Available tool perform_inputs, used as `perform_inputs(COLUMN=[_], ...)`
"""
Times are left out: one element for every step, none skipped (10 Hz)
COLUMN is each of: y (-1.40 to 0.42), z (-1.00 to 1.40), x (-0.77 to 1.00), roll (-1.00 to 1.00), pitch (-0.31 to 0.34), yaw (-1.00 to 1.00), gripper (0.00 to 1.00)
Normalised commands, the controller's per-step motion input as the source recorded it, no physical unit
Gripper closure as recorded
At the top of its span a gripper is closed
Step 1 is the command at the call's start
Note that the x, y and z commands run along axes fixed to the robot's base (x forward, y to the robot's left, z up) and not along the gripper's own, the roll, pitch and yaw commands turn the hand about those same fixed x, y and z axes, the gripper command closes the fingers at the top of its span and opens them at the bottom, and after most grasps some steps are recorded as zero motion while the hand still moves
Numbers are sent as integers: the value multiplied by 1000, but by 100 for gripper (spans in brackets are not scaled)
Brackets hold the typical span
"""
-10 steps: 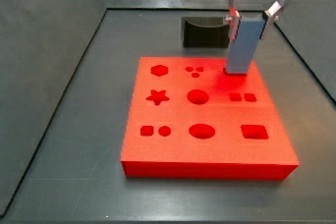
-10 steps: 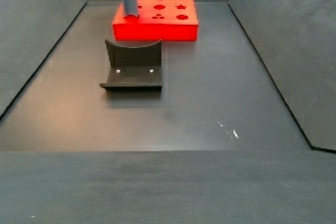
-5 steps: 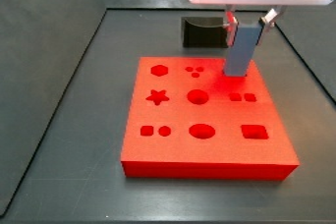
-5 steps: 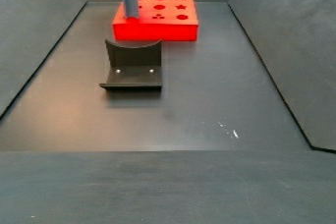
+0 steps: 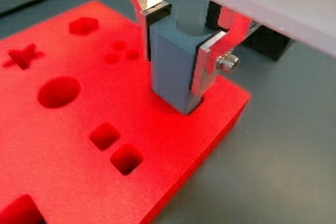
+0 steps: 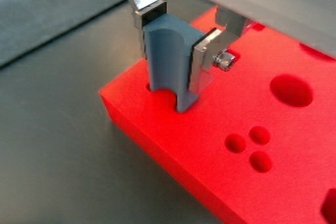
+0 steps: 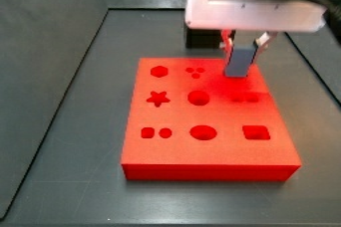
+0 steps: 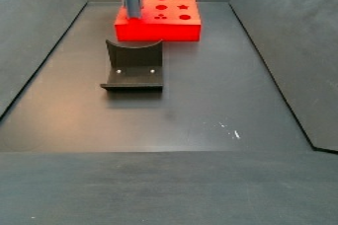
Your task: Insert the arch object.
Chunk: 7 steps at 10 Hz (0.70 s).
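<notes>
My gripper is shut on the blue-grey arch piece and holds it upright over the far right corner of the red block. In both wrist views the silver fingers clamp the arch on two sides. Its lower end sits in a recess in the red block close to the corner. In a side view the gripper stands at the block's left end.
The block's top has several other cut-outs: a star, a hexagon, round holes and a square. The dark fixture stands on the floor beside the block and shows behind it. Dark walls ring the floor.
The gripper has come down with the arch. Less of the piece shows under the white hand, and its lower end now sits in the block's recess.
</notes>
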Motion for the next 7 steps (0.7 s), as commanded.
perform_inputs(y=[-40, -40, -37, -37, -31, 0, 0], z=[-660, -709, -637, -529, -463, -146, 0], x=[29, 43, 123, 163, 191, 109, 0], roll=[149, 131, 101, 60, 36, 21, 0], pitch=[-24, -43, -60, -53, -49, 0, 0], yaw=[0, 0, 0, 0, 0, 0, 0], gripper=[100, 100, 100, 100, 100, 100, 100])
